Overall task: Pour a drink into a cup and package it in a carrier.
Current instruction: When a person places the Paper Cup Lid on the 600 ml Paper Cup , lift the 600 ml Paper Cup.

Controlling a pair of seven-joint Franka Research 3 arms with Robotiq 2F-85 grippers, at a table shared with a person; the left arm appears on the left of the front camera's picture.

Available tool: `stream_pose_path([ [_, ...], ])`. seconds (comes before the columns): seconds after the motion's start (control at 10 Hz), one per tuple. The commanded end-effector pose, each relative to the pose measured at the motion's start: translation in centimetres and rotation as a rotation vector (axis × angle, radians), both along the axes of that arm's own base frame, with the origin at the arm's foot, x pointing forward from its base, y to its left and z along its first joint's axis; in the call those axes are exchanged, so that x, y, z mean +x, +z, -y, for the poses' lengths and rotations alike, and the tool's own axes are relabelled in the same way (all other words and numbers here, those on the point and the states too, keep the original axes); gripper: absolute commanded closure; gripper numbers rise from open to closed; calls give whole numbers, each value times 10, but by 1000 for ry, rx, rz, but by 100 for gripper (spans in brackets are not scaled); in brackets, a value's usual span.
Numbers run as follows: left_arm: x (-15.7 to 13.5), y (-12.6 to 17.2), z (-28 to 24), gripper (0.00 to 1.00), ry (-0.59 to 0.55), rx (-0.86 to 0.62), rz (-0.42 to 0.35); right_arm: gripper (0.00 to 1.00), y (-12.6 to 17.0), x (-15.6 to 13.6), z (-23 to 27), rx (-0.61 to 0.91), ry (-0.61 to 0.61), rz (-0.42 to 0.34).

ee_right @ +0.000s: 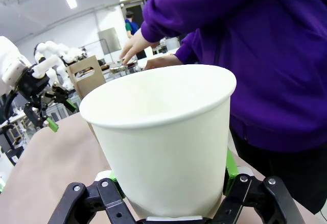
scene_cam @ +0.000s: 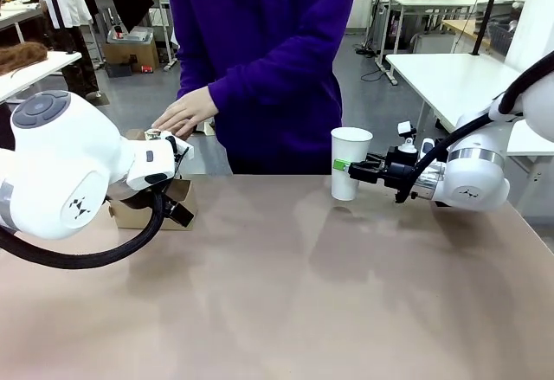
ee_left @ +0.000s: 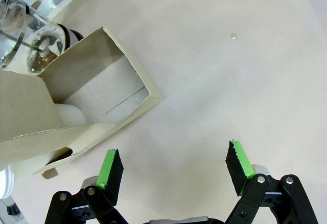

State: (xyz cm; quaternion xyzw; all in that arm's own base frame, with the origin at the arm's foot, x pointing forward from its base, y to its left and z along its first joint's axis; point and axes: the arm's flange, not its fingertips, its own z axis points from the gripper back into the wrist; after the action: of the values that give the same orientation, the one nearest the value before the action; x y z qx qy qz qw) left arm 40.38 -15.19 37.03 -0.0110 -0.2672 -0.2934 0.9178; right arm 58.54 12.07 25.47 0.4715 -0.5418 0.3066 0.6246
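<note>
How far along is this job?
Done: the right end effector grips the lidless paper cup. In hand: the person's hand is at the jug; the cup's visible inside is bare white. Left: pouring, then seating it in the cardboard carrier near the open left end effector.

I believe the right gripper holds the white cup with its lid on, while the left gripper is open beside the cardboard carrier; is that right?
The cup has no lid: the right wrist view shows its open mouth. The right gripper holds it, and the left gripper is open beside the carrier.
</note>
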Motion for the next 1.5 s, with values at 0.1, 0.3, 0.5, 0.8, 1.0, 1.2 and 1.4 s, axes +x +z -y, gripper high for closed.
stream_pose_path([
  [0.1,0,0,0,0,-1,-2,0,20,3,0,-2,10,-9,2],
  [0.3,0,0,0,0,-1,-2,0,20,3,0,-2,10,-9,2],
  [0.5,0,0,0,0,-1,-2,0,20,3,0,-2,10,-9,2],
  [0.8,0,0,0,0,-1,-2,0,20,3,0,-2,10,-9,2],
  [1.0,0,0,0,0,-1,-2,0,20,3,0,-2,10,-9,2],
  [1.2,0,0,0,0,-1,-2,0,20,3,0,-2,10,-9,2],
  [1.4,0,0,0,0,-1,-2,0,20,3,0,-2,10,-9,2],
])
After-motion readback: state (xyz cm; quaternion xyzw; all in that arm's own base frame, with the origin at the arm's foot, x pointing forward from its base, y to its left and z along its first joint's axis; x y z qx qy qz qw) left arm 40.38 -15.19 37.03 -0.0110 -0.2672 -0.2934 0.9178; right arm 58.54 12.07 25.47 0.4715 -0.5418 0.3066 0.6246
